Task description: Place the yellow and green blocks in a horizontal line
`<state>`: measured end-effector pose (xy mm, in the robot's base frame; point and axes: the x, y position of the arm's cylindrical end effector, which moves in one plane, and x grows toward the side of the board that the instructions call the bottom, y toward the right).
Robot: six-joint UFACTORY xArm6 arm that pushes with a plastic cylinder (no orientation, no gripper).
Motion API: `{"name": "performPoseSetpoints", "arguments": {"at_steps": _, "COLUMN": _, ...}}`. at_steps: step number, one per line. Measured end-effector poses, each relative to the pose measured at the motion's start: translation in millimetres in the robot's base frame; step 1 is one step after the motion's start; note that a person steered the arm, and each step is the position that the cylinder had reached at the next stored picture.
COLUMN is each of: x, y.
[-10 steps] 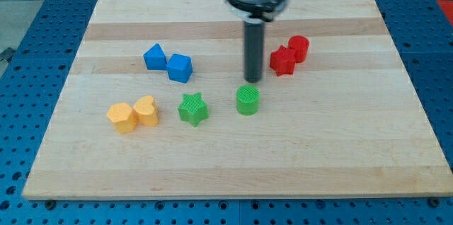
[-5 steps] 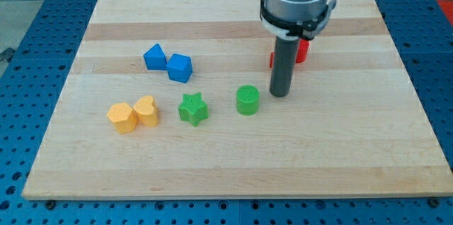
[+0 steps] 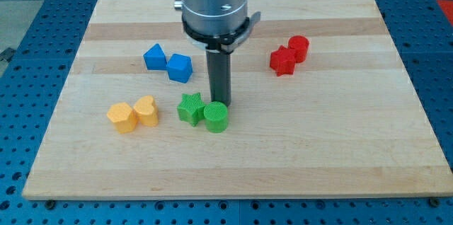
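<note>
Now the green cylinder [image 3: 216, 117] stands touching the green star [image 3: 191, 107] on the star's right side, a little lower in the view, near the middle of the table [image 3: 340, 154]. To the view's left of them, the two yellow blocks sit pressed together: a yellow hexagon-like block [image 3: 121, 117] and a yellow heart-like block [image 3: 146, 110]. These four pieces make a rough row across the table, with a gap between the yellow pair and the star, so we judge the line as nearly formed but not yet tidy.

Our end effector is a plain rod with no jaws, so it holds nothing. Our tip [image 3: 219, 104] rests just above the cylinder in the view, close beside the star's right edge; it seems to touch the cylinder, but we cannot be sure. We think it is placed there so it can push these green pieces.

By count we have two green, two yellow, two blue and two red blocks. The blue pair [image 3: 168, 62] is toward the view's upper left, and the red pair [image 3: 289, 54] is at the upper right, well apart from the row.
</note>
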<state>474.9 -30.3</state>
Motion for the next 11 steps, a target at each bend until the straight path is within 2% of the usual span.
{"name": "performPoseSetpoints", "arguments": {"at_steps": 2, "x": -6.4, "y": -2.7}}
{"name": "performPoseSetpoints", "arguments": {"at_steps": 5, "x": -1.8, "y": -60.0}}
{"name": "performPoseSetpoints", "arguments": {"at_steps": 6, "x": -3.5, "y": -60.4}}
{"name": "performPoseSetpoints", "arguments": {"at_steps": 7, "x": -20.5, "y": -63.7}}
{"name": "performPoseSetpoints", "arguments": {"at_steps": 8, "x": -26.3, "y": -92.7}}
{"name": "performPoseSetpoints", "arguments": {"at_steps": 9, "x": -23.7, "y": -115.2}}
{"name": "performPoseSetpoints", "arguments": {"at_steps": 11, "x": 9.5, "y": -126.4}}
